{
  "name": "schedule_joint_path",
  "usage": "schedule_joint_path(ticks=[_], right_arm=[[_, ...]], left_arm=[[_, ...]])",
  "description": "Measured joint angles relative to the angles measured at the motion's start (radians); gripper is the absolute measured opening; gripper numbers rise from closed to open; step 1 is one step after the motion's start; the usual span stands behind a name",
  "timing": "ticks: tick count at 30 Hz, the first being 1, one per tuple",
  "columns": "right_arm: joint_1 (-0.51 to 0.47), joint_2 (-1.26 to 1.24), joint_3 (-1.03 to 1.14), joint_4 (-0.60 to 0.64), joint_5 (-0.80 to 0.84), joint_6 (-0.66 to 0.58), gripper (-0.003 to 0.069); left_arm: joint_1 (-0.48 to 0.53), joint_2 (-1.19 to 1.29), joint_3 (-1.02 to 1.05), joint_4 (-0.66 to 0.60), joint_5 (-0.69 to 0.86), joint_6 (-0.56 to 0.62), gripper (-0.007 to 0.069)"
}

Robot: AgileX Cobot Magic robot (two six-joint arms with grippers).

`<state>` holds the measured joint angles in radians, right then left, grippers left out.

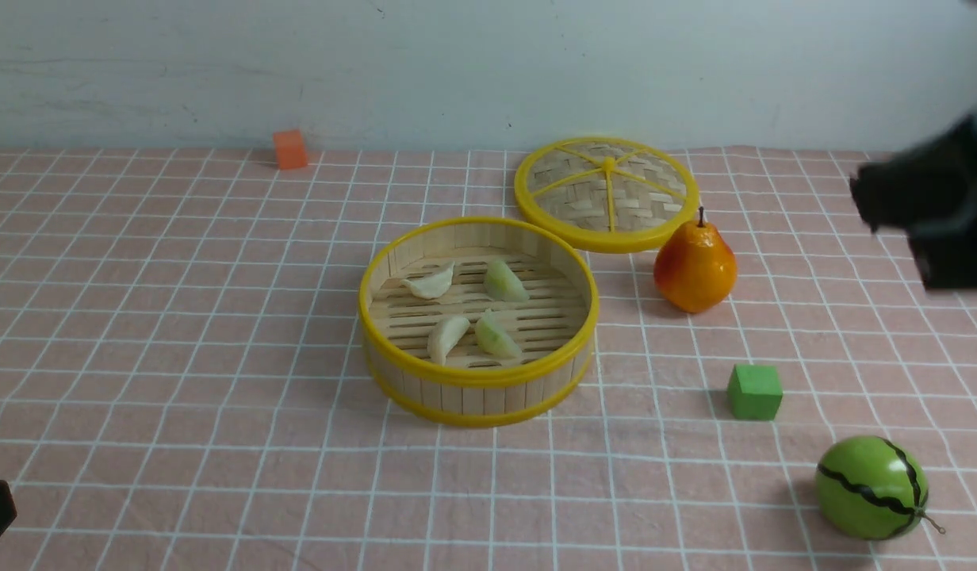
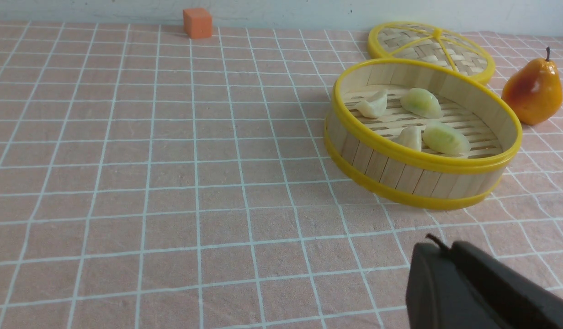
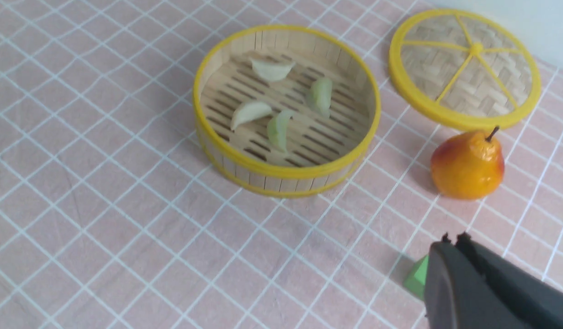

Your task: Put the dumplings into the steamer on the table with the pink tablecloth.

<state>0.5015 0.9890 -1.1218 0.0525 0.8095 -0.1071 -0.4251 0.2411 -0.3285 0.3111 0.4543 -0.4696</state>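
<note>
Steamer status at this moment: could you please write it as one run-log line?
dumplings: all four in steamer | lid: off, on tablecloth | left gripper: shut, empty | right gripper: shut, empty

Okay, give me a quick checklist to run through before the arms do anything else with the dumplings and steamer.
1. All four dumplings lying inside the steamer: ok.
2. Steamer upright on the cloth: ok.
3. Lid off, lying apart behind the steamer: ok.
4. Shut, empty left gripper: ok.
5. Shut, empty right gripper: ok.
6. Both grippers clear of the steamer: ok.
</note>
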Motion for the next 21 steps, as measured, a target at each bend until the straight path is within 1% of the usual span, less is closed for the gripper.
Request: schedule_joint_path(ticks=[2, 4, 5, 6, 7, 10, 11, 12, 14, 16, 21], right_arm=[[0.000, -0.101, 0.202, 0.001, -0.137, 0.000, -0.0018], [0.000, -0.148, 0.289, 0.001, -0.202, 0.000, -0.0018], [0.000, -0.197, 0.417, 0.002, -0.268, 0.000, -0.0018], [0.000, -0.228, 0.492, 0.004, -0.306, 0.000, -0.0018], [0.000, -0.245, 0.520, 0.005, -0.327, 0.000, -0.0016], [0.000, -0.313, 0.735, 0.014, -0.394, 0.000, -0.0016], [0.000, -0.323, 0.785, 0.015, -0.406, 0.000, -0.0016], [0.000, -0.323, 0.785, 0.015, -0.408, 0.000, -0.0016], [0.000, -0.336, 0.907, 0.015, -0.415, 0.000, -0.0013], [0.000, -0.338, 0.964, 0.011, -0.428, -0.004, -0.0012], [0.000, -0.382, 1.124, -0.036, -0.599, -0.025, -0.0006]], left_arm=[[0.000, 0.000, 0.000, 0.000, 0.000, 0.000, 0.0029], [0.000, 0.000, 0.000, 0.000, 0.000, 0.000, 0.0031], [0.000, 0.000, 0.000, 0.000, 0.000, 0.000, 0.0034], [0.000, 0.000, 0.000, 0.000, 0.000, 0.000, 0.0036], [0.000, 0.000, 0.000, 0.000, 0.000, 0.000, 0.0036], [0.000, 0.000, 0.000, 0.000, 0.000, 0.000, 0.0038], [0.000, 0.000, 0.000, 0.000, 0.000, 0.000, 0.0039], [0.000, 0.000, 0.000, 0.000, 0.000, 0.000, 0.0039], [0.000, 0.000, 0.000, 0.000, 0.000, 0.000, 0.0039], [0.000, 0.000, 0.000, 0.000, 0.000, 0.000, 0.0042], [0.000, 0.000, 0.000, 0.000, 0.000, 0.000, 0.0050]])
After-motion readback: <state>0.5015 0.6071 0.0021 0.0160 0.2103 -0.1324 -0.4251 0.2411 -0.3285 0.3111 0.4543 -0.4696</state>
